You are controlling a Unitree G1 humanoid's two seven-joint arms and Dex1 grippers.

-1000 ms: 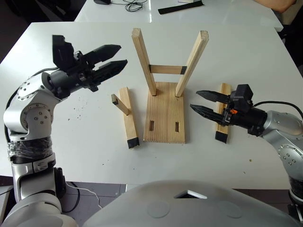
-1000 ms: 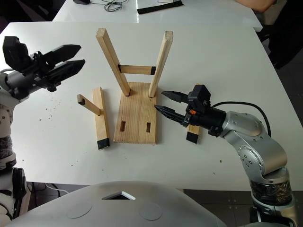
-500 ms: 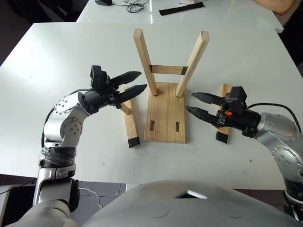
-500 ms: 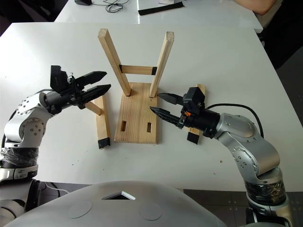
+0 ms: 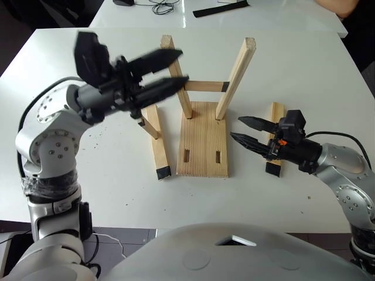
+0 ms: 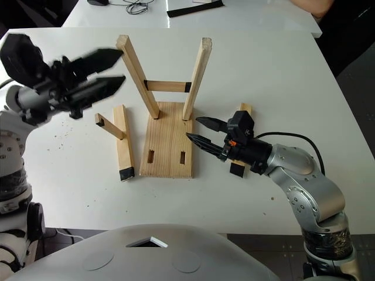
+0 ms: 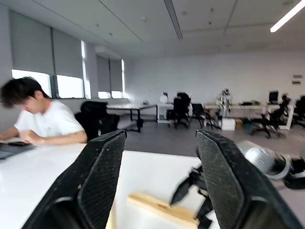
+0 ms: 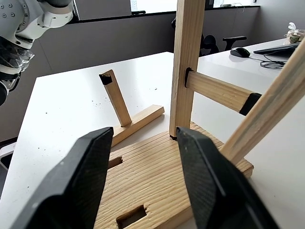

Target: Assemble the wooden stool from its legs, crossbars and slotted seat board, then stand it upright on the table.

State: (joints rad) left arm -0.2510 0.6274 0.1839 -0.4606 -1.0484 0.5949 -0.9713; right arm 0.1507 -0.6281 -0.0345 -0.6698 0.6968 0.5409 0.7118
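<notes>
The slotted seat board point(image 5: 203, 138) lies flat mid-table with two legs point(image 5: 236, 77) standing in its far slots, joined by a crossbar point(image 5: 206, 86). A third leg with a short crossbar stub point(image 5: 155, 139) lies to the board's left. A fourth leg point(image 5: 275, 120) lies to its right, partly under my right arm. My left gripper point(image 5: 170, 70) hangs open above the table, its tips near the left standing leg. My right gripper point(image 5: 242, 130) is open and low, just right of the board; in its wrist view the pads point(image 8: 90, 176) frame the board point(image 8: 162, 191) and a standing leg point(image 8: 185, 62).
The white table point(image 5: 76, 146) has free room at front and at both sides. A second table behind carries a black strip point(image 5: 221, 8) and cables point(image 5: 164, 6). A person sits at a desk point(image 7: 43, 121) in the left wrist view.
My left arm has swung up from beside the lying leg, the gripper now raised and pointing toward the left standing leg. The right gripper stayed put beside the board.
</notes>
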